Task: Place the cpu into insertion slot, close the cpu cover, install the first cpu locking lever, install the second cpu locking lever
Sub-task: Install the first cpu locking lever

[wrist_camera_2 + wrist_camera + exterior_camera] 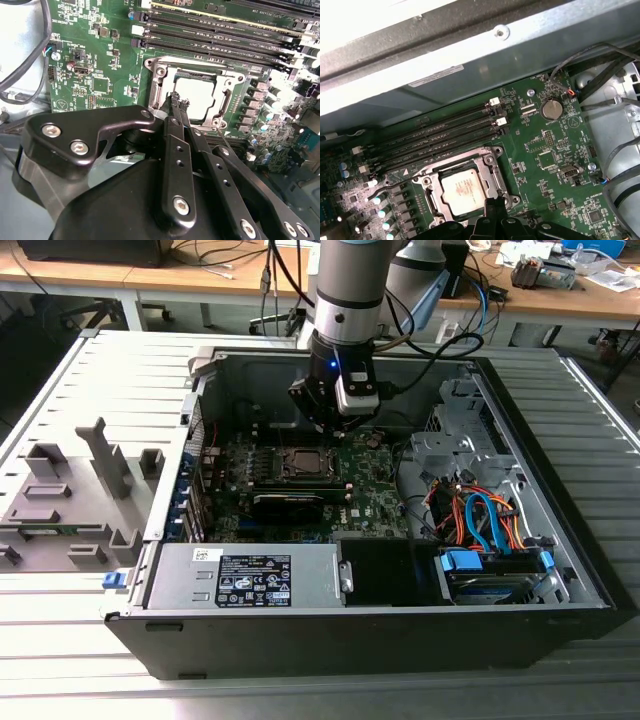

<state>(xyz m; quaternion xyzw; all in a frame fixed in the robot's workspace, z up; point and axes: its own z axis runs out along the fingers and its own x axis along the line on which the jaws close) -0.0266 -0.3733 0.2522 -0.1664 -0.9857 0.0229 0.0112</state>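
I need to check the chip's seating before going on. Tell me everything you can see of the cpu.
The cpu is a small flat square chip with a pale silvery-beige metal face bearing faint print. It lies flat and level in the insertion slot on the green motherboard, below the long black memory slots. The cpu cover frames it, its window leaving the face bare. In both wrist views the hand sits at the socket's edge; whether it touches the chip cannot be told.

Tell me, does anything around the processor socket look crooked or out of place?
Nothing stands out. The cpu lies flat and square inside the cpu cover, and the end effector hangs over the frame's edge.
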